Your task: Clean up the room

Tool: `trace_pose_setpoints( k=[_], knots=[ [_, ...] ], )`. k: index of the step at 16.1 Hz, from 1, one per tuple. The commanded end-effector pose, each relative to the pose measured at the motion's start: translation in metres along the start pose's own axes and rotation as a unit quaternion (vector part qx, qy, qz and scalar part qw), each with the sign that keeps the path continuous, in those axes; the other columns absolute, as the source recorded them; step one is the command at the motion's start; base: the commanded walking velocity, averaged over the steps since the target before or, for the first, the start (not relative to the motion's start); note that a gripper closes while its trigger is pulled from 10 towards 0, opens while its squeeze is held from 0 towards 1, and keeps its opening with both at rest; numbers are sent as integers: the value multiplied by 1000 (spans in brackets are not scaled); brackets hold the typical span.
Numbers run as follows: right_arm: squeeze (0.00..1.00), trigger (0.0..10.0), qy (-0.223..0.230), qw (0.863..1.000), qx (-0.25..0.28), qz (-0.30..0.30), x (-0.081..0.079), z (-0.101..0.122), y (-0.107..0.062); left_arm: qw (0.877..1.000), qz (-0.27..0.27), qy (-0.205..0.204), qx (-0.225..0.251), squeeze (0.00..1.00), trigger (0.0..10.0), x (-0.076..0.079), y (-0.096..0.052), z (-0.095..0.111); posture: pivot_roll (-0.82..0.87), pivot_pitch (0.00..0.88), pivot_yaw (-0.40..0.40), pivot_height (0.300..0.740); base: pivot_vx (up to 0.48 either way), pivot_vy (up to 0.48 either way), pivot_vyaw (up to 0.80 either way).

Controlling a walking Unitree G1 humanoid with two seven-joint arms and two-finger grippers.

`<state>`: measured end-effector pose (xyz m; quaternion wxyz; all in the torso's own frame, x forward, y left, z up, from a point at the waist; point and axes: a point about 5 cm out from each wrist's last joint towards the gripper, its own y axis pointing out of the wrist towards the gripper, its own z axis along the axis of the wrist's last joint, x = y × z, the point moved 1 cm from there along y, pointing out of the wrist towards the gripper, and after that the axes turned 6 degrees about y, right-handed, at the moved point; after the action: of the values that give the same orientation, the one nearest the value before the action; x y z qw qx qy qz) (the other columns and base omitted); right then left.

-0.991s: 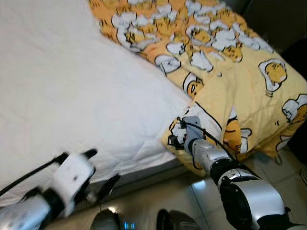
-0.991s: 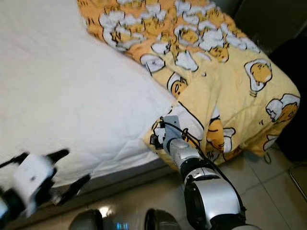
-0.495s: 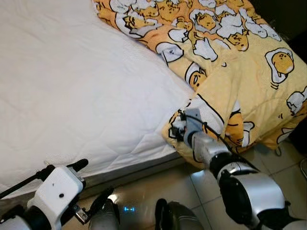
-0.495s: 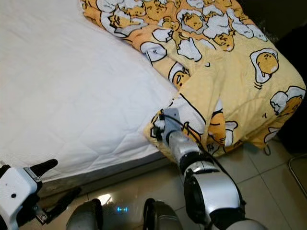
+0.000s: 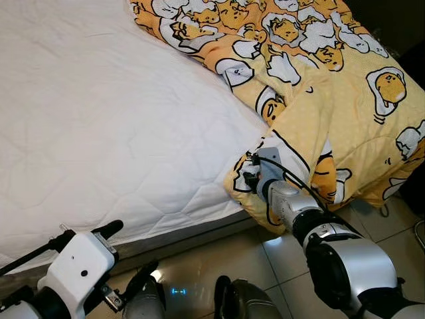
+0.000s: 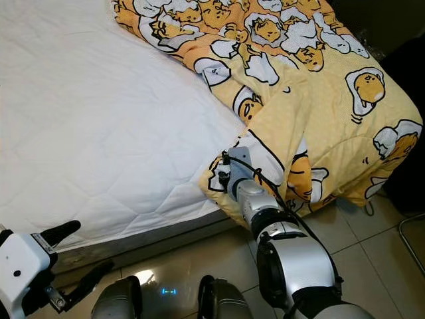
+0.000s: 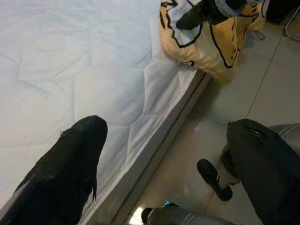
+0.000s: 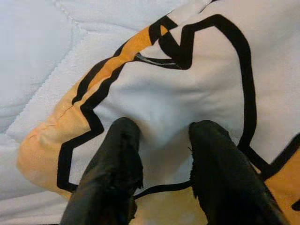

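A yellow duvet (image 5: 319, 80) printed with cartoon eggs lies bunched over the right side of a white quilted mattress (image 5: 99, 119). Its near corner (image 5: 265, 166) hangs over the bed's edge. My right gripper (image 5: 249, 174) is at that corner, and in the right wrist view the right gripper (image 8: 164, 129) has its fingers apart over the white-and-black printed cloth, with nothing pinched between them. My left gripper (image 5: 129, 252) hangs low at the left, beside the mattress edge and above the floor. It is open with nothing in it, fingers (image 7: 70, 173) spread wide.
Glossy beige floor tiles (image 5: 199, 266) run along the bed's near side. My own legs (image 5: 232, 302) stand close to the bed frame (image 7: 154, 159). A dark object (image 6: 405, 179) stands on the floor at the far right, past the hanging duvet.
The view has tilted down since a second ago. My left arm has shifted a little, staying at about the same height. My right gripper has edged slightly farther onto the duvet corner.
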<state>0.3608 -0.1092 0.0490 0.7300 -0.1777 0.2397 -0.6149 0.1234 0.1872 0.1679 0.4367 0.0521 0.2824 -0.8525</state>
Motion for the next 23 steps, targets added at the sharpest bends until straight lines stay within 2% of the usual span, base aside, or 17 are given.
trace_pose_setpoints(
  k=[1,8,10,13,15,16,17,18,19,20,21,23],
  knots=[
    [0,0,2,1000,-3,-9,8,0,-1,1000,-8,5,10,514,10000,4,-1,5,261,237,-139,740,0,0,0],
    [0,0,4,1000,-4,-9,13,-2,-2,1000,-8,0,2,518,10000,4,0,4,262,231,-139,740,0,0,0],
    [0,0,-6,999,-4,33,6,-6,-2,1000,-5,-4,-3,518,10000,6,3,3,249,196,-151,740,0,0,0],
    [0,0,-14,996,8,86,0,-11,-3,999,15,-39,7,514,10000,6,21,-6,186,81,-159,740,0,0,0],
    [0,0,-15,995,33,97,4,-11,-6,996,48,-75,24,514,10000,4,35,-10,145,22,-155,740,0,0,0],
    [0,0,-2,994,52,94,10,-10,-8,991,75,-107,31,514,10000,0,44,-13,87,0,-131,740,0,0,0],
    [0,1882,9,994,73,83,16,-11,-13,985,103,-133,37,510,10000,-6,55,-18,40,0,-103,740,0,0,0],
    [0,10000,9,990,133,40,31,-13,-36,974,157,-158,39,502,10000,-19,78,-24,-16,0,-51,740,0,0,0],
    [0,10000,23,989,141,29,34,-14,-42,973,164,-157,40,502,10000,-21,82,-24,-16,0,-51,740,0,0,0],
    [63,10000,29,987,155,14,38,-17,-53,973,170,-152,43,506,10000,-24,90,-21,-33,0,-29,740,0,0,0],
    [1000,10000,5,984,179,-4,42,-18,-68,973,172,-146,51,510,10000,-29,101,-18,-50,0,-7,740,0,0,0],
    [1000,10000,24,978,204,-31,48,-21,-90,971,183,-146,54,514,10000,-39,119,-18,-92,0,25,740,0,-204,0]
  ],
)
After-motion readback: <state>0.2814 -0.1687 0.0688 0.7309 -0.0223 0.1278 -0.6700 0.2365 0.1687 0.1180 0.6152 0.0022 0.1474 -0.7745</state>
